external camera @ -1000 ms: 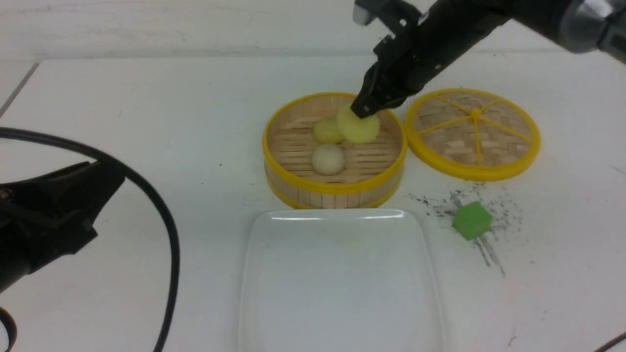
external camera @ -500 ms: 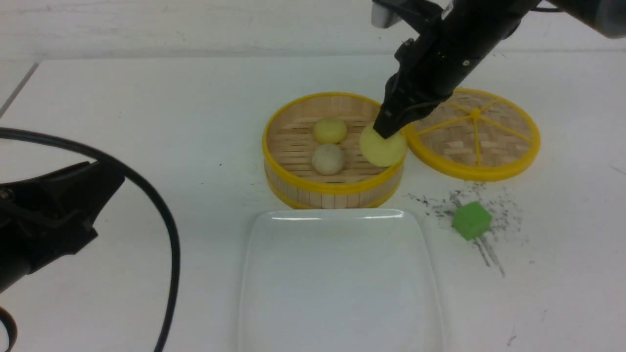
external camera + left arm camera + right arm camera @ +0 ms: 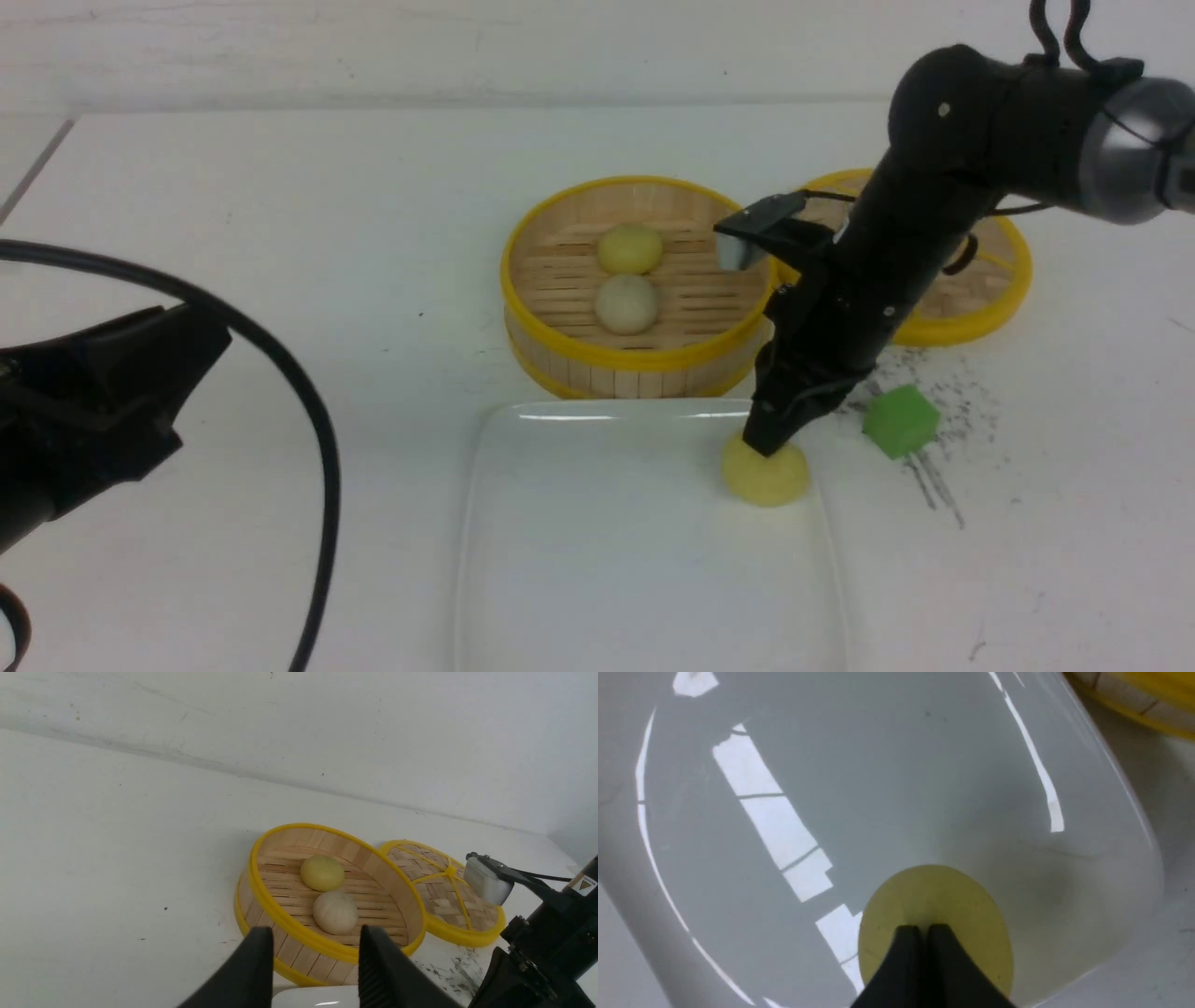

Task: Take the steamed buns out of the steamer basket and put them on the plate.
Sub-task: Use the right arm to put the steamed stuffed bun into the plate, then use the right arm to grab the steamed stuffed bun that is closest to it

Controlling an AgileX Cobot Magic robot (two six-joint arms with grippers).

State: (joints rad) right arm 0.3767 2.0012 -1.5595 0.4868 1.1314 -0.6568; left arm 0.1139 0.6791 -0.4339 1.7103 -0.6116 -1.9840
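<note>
My right gripper [image 3: 761, 446] is shut on a pale yellow steamed bun [image 3: 767, 478], pinching its top. The bun is down at the far right corner of the glossy white plate [image 3: 607, 560]. In the right wrist view the closed fingertips [image 3: 923, 928] press into the bun [image 3: 934, 891] over the plate [image 3: 878, 788]. The steamer basket [image 3: 635, 378] behind the plate holds a yellow bun [image 3: 630, 248] and an off-white bun [image 3: 626, 303]. My left gripper [image 3: 313, 952] stands open and empty, off at the near left, facing the basket [image 3: 299, 933].
The flat woven lid [image 3: 990, 299] lies right of the basket, partly behind my right arm. A green cube [image 3: 900, 421] sits on dark scuff marks just right of the plate. A black cable [image 3: 317, 448] loops over the table at the left.
My right gripper carried the yellow bun up out of the basket, over its right rim, and down to the plate's far right corner. The left arm stayed put.
</note>
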